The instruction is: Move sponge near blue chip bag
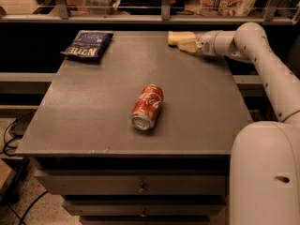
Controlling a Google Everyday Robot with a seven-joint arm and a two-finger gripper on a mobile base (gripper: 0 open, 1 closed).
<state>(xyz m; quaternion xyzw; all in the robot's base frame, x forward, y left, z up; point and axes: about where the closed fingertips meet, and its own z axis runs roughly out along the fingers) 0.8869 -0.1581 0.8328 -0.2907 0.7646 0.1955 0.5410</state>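
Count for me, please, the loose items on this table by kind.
Chip bags: 1, the blue chip bag
Soda cans: 1, the red can
Sponges: 1, the sponge, at the far right edge beside the gripper
Total: 3

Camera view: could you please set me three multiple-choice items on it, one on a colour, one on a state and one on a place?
1. What colour is the can?
A. green
B. red
C. blue

2. How is the can placed?
A. standing upright
B. crushed flat
C. lying on its side

3. Where is the pincer?
A. at the far right edge of the table, by the sponge
B. over the can
C. at the near left corner of the table

Answers:
1 B: its body is red with white lettering.
2 C: it lies on its side in the middle of the table, one end facing the near edge.
3 A: the pincer is at the sponge on the far right edge, across from the blue chip bag at the far left corner.
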